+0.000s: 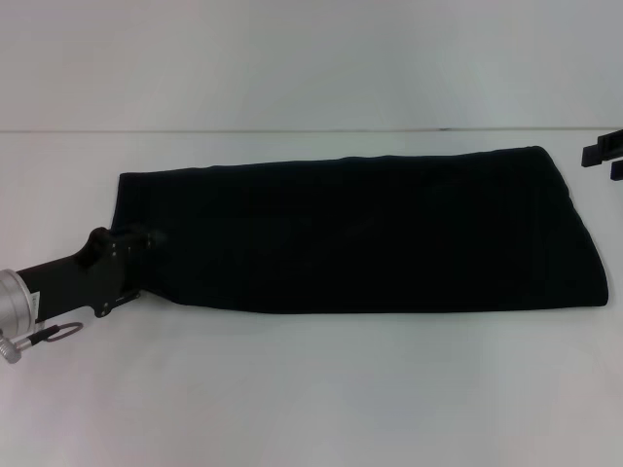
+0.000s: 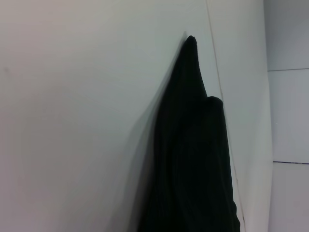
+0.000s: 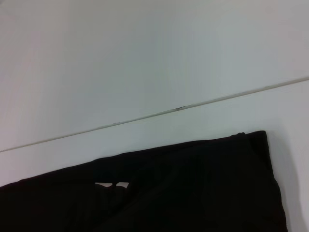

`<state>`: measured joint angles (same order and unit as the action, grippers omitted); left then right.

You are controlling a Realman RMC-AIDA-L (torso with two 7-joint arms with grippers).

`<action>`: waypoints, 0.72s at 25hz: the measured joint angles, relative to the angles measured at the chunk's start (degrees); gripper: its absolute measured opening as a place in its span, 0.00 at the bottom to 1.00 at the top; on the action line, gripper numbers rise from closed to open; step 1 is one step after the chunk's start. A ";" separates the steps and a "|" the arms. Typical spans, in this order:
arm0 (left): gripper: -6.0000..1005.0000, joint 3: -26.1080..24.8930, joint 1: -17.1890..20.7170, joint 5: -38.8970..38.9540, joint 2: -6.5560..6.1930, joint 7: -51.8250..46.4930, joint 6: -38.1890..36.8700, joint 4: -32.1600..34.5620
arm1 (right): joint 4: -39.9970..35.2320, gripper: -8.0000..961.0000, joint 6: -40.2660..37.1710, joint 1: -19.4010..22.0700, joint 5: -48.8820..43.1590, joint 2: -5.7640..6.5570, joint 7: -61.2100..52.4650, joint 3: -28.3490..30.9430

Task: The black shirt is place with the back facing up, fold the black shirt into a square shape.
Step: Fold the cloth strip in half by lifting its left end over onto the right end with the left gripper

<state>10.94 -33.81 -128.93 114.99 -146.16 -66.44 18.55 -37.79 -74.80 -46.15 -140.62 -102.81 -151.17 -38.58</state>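
Observation:
The black shirt (image 1: 370, 233) lies on the white table as a long folded band running from left to right, with no print showing. My left gripper (image 1: 146, 241) is low at the band's left end, against its edge. In the left wrist view the shirt (image 2: 190, 169) runs away from the camera in a dark ridge. My right gripper (image 1: 605, 156) is at the far right edge, beyond the shirt's far right corner, open and empty. The right wrist view shows the shirt's corner (image 3: 193, 193) with two small white marks.
The white table (image 1: 311, 389) has a seam along its back edge (image 1: 292, 130) below a white wall. Bare tabletop lies in front of the shirt and behind it.

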 joint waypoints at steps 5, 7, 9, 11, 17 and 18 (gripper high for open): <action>0.58 0.46 -0.12 0.00 -0.02 0.27 0.11 0.10 | 0.00 0.57 -0.14 0.01 0.00 0.05 0.00 0.00; 0.50 0.57 -0.17 0.00 -0.03 0.60 0.27 0.09 | 0.00 0.57 -0.23 0.02 0.00 0.06 0.00 0.00; 0.35 0.70 -0.20 0.00 -0.03 1.04 0.33 0.12 | 0.00 0.57 -0.29 0.06 0.00 0.10 0.00 0.00; 0.25 0.83 -0.20 0.06 -0.04 1.99 0.05 0.17 | 0.00 0.57 -0.33 0.11 0.00 0.13 0.00 0.00; 0.12 0.91 -0.20 0.51 -0.15 3.79 -0.87 0.29 | 0.00 0.57 -0.28 0.19 0.00 0.16 0.06 0.00; 0.10 0.91 -0.22 0.52 -0.20 3.98 -1.01 0.31 | 0.00 0.57 -0.24 0.19 0.00 0.16 0.07 0.00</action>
<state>11.85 -34.03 -128.41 114.79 -142.18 -67.45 18.86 -37.79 -75.04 -45.96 -140.62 -102.65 -151.10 -38.58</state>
